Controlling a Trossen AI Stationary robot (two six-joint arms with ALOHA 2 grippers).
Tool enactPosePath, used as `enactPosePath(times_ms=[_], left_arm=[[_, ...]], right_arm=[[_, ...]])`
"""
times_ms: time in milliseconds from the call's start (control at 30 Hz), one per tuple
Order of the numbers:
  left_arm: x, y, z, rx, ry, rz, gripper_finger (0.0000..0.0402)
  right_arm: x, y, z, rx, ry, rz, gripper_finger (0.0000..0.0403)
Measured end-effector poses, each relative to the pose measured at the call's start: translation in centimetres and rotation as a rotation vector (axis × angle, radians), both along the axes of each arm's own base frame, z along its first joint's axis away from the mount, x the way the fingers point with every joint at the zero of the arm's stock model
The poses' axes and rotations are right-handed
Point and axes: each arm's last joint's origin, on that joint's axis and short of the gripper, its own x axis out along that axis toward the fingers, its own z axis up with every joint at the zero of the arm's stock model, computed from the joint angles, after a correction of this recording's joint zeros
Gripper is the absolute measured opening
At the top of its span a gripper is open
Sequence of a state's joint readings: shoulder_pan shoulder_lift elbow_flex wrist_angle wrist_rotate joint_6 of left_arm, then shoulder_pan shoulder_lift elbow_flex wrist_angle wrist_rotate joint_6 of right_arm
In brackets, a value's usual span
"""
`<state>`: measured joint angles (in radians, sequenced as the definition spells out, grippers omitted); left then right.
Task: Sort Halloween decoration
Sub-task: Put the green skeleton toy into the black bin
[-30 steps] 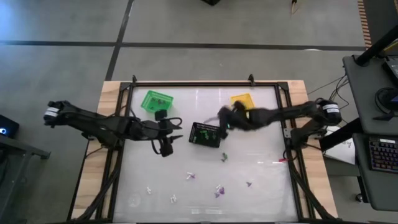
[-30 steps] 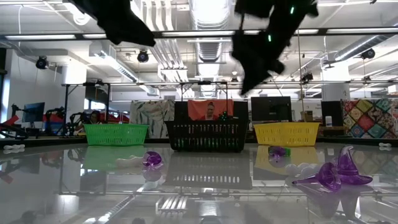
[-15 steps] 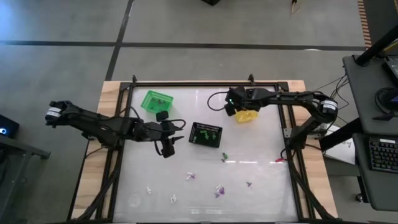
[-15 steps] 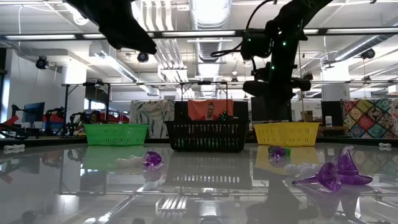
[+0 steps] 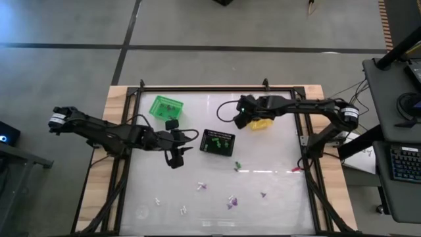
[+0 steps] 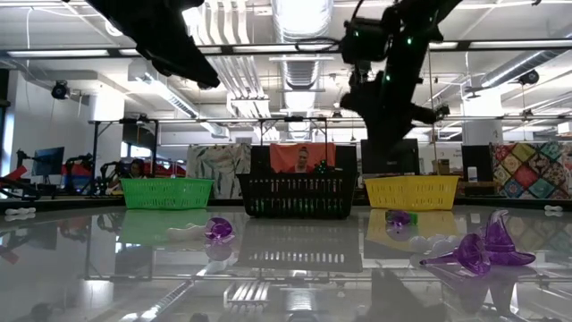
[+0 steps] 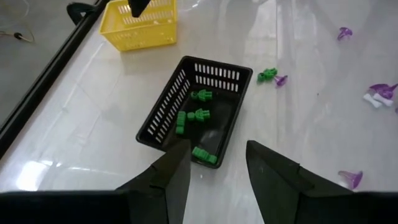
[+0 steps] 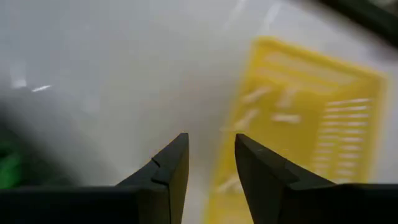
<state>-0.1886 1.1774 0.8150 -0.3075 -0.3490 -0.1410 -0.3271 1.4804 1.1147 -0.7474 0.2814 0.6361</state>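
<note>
Worktop: a glossy white top (image 5: 276, 158) in a black frame, on a wooden bench; it mirrors the ceiling lights.
Room: grey floor with dark seams around the bench; in the low view, a hall with ducts, strip lights, screens and a patterned quilt at the far right.
Baskets: three along the far half of the worktop — green basket (image 5: 165, 106) toward the far left corner, black basket (image 5: 218, 142) near the middle, yellow basket (image 5: 261, 122) toward the far right corner.
Inside the baskets: green trinkets (image 7: 198, 114) lie in the black basket; pale pieces show blurred in the yellow one.
In the way: the right arm's body hides part of the yellow basket from above.
Loose Halloween decoration (image 5: 229, 201): purple, white and green bits scattered over the near half of the worktop; one green piece (image 5: 237, 166) lies just off the black basket's near right corner.
Left gripper (image 5: 176, 153): hangs beside the black basket's left end, fingers parted, nothing between them — the loose trinkets lie well apart, toward the near edge.
Right gripper (image 5: 242, 119): above the yellow basket's left edge, fingers narrowly apart and empty; the scattered pieces are far off, toward the near edge.
</note>
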Motion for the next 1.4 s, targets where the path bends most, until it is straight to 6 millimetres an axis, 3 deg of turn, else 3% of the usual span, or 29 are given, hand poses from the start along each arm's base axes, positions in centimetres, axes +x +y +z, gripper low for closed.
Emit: enactPosePath(times_ms=[200,433,667,900,1400], left_arm=[[0.0,0.0,0.0,0.0,0.0,-0.001,0.014],[0.0,0.0,0.0,0.001,0.001,-0.001,0.014],[0.0,0.0,0.0,0.014,0.003,-0.011,0.014],[0.0,0.0,0.0,0.041,0.007,-0.026,0.0139],[-0.1,0.0,-0.1,0.049,0.021,-0.026,0.0139]], right_arm=[[1.9,4.0,1.7,0.144,-0.104,0.19,0.0123],[3.3,10.1,3.2,0.176,-0.155,0.343,0.0122],[3.1,14.5,3.0,0.255,-0.166,0.328,0.0121],[3.0,16.1,0.7,0.354,-0.026,0.219,0.0123],[6.2,16.9,-3.8,0.358,0.138,0.221,0.0123]])
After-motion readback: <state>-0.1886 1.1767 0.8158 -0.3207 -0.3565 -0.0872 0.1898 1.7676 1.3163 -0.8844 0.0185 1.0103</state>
